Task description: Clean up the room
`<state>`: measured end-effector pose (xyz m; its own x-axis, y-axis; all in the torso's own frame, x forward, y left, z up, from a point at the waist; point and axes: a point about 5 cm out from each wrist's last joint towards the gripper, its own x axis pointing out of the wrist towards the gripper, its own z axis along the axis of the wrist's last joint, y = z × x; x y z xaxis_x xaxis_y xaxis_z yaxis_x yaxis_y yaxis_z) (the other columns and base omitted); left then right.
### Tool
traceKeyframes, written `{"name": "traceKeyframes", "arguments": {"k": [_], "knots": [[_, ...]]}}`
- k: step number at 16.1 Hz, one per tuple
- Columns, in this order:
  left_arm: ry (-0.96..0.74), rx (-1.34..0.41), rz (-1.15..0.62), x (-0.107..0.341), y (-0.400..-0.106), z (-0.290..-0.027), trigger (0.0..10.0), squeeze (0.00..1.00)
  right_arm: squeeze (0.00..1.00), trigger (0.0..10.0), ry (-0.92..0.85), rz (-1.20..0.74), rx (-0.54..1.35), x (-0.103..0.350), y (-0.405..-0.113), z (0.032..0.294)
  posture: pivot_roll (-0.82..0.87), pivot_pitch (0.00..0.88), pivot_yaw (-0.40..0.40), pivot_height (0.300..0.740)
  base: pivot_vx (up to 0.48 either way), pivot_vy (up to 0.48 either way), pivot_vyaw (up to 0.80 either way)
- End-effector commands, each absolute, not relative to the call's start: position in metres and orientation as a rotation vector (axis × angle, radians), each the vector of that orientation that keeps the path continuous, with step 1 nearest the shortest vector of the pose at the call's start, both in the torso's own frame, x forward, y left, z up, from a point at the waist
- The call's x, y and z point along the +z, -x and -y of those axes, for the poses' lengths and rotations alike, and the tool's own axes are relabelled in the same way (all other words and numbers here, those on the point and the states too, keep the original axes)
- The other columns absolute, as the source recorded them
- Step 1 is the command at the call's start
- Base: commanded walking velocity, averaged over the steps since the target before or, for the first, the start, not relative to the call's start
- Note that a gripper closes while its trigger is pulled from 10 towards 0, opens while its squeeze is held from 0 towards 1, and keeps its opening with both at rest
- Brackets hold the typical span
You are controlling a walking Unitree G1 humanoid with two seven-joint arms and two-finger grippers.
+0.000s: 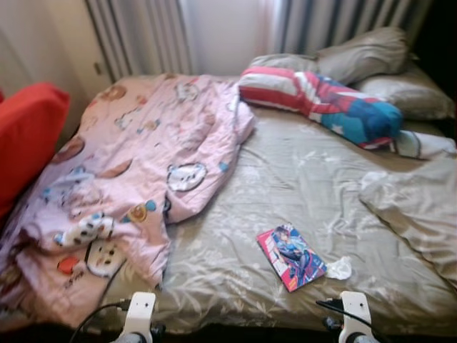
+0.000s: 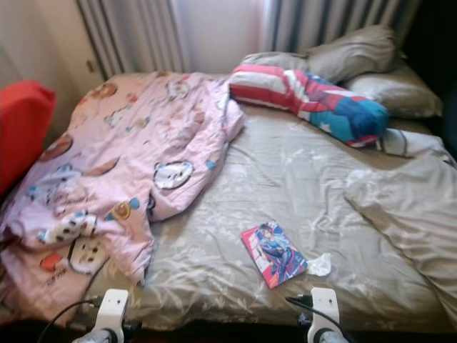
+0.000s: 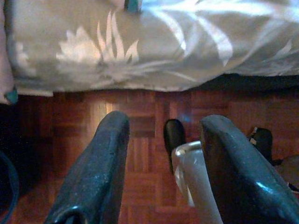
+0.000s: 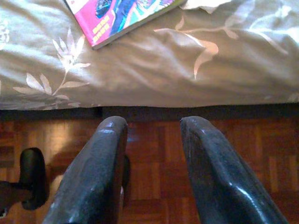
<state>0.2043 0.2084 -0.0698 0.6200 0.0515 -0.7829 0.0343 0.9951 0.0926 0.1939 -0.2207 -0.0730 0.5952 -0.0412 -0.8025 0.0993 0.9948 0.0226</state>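
Book [image 1: 290,256] on bed [image 1: 300,179], blanket [image 1: 128,179] left, pillows [image 1: 371,64] behind.

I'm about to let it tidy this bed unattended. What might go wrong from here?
The comic book lies flat on the soft sheet, so the right gripper's open fingers may snag fabric instead. The crumpled tissue touching it might get dragged along. The pink blanket hangs off the bed edge and could slide down.

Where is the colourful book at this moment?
In the left eye view, the book lies flat on the grey bedsheet near the bed's front edge, toward the robot's right, with a crumpled white scrap beside it.
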Motion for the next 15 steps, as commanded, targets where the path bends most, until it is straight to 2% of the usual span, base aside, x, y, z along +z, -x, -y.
{"name": "traceKeyframes", "arguments": {"k": [1, 6, 15], "knots": [[-0.090, 0.027, -0.916, -0.0719, -0.1994, -0.2119, 10.0, 0.00, 0.00, 10.0, -0.076, -0.927, -0.096, -0.0731, -0.1928, 0.2225, 0.04, 0.054, -0.008, 0.740, 0.000, 0.000, 0.00], [-0.088, 0.024, -0.915, -0.0720, -0.1997, -0.2102, 10.0, 0.00, 0.00, 10.0, -0.075, -0.931, -0.093, -0.0735, -0.1924, 0.2222, 0.03, 0.053, -0.009, 0.740, 0.000, 0.000, 0.00], [-0.086, 0.017, -0.907, -0.0713, -0.2015, -0.2084, 10.0, 0.00, 0.00, 10.0, -0.072, -0.933, -0.091, -0.0742, -0.1912, 0.2214, 0.03, 0.020, -0.006, 0.740, 0.287, 0.000, 0.00]]}}
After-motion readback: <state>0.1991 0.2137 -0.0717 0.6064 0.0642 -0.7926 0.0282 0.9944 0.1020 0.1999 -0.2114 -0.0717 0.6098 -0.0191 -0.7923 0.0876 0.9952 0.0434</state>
